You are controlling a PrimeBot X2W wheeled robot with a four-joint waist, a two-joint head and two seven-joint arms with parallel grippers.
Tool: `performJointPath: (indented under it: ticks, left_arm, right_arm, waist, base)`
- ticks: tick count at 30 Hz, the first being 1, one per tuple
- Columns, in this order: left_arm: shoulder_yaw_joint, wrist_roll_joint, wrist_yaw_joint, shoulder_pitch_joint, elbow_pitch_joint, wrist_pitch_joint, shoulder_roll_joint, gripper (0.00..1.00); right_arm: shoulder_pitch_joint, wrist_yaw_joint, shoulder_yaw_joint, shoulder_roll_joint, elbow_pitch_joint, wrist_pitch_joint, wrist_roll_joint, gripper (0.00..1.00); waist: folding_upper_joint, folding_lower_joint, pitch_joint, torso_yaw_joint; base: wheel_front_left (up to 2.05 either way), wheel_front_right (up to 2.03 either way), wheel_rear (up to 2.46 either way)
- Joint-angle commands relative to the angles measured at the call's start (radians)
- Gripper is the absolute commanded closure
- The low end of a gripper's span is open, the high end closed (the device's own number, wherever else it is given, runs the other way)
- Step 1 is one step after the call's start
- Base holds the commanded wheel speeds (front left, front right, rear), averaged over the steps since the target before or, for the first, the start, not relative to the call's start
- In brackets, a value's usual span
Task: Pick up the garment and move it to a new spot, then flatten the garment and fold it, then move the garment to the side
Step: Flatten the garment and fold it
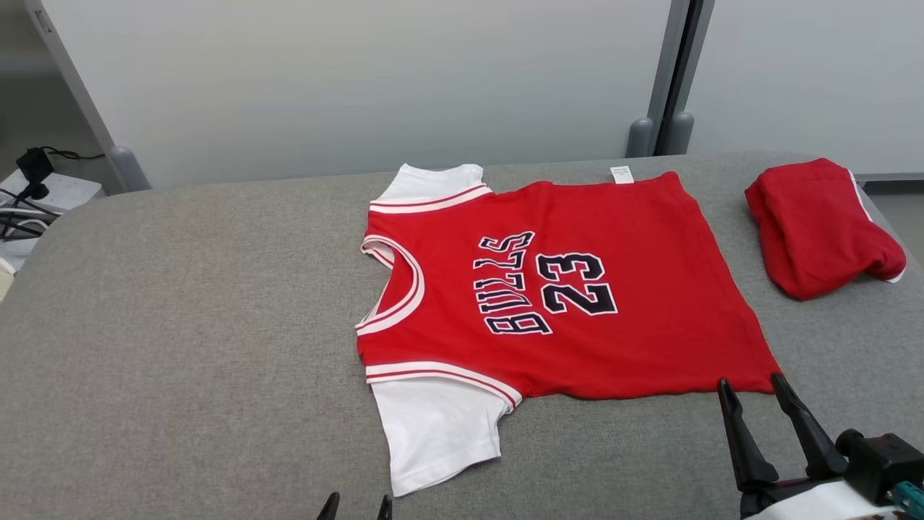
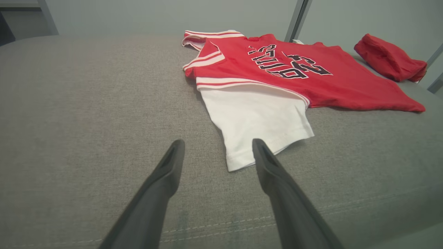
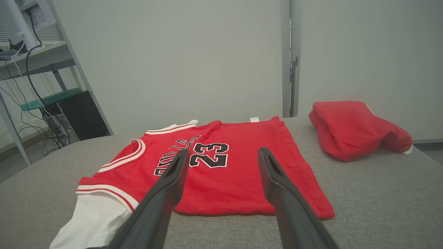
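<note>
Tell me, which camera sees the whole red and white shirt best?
The head view: it looks down on the whole shirt, flat, both sleeves showing. The left wrist view sees it slanted and low. In the right wrist view the right gripper hides part.

Support: a grey fabric-covered surface (image 1: 180, 325), rounded at its far left corner. On it, right of centre, lies one red garment (image 1: 650, 339), spread flat with the front up and printed "BULLS 23", its neck opening to the left and its hem to the right. The near white sleeve (image 1: 440, 433) lies flat on the fabric. The far white sleeve (image 1: 433, 180) reaches the back edge. A white label (image 1: 621, 174) shows at the garment's far side. At the far right, apart from the garment, rests a folded red bundle (image 1: 816, 224) with white trim.
</note>
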Motion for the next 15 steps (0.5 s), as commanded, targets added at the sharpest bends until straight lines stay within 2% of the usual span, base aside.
performJointPath:
  ticks: [1,9,14,15]
  left_arm:
    - [-0.001,-0.023,-0.002,-0.088,0.021,-0.010,-0.003,0.00]
    - [-0.132,-0.117,0.020,-0.225,0.207,0.007,-0.003,0.00]
    - [-0.194,-0.170,0.055,-0.292,0.304,0.029,-0.003,0.00]
    - [-0.201,-0.180,0.061,-0.302,0.318,0.029,-0.003,0.04]
  right_arm:
    - [-0.035,0.000,0.021,-0.023,-0.022,-0.012,0.006,0.00]
    - [-0.057,0.000,0.037,-0.034,-0.018,-0.012,0.011,0.00]
    - [-0.065,0.000,0.045,-0.042,-0.014,-0.012,0.015,0.00]
    - [-0.067,0.000,0.046,-0.043,-0.015,-0.012,0.015,0.00]
  waist:
    - [0.0000,0.0000,0.010,-0.002]
    - [0.0000,0.0000,0.044,-0.012]
    - [0.0000,0.0000,0.055,-0.023]
    - [0.0000,0.0000,0.057,-0.025]
  base:
    - [0.00,0.00,0.00]
    - [0.00,0.00,0.00]
    - [0.00,0.00,0.00]
    - [0.00,0.00,0.00]
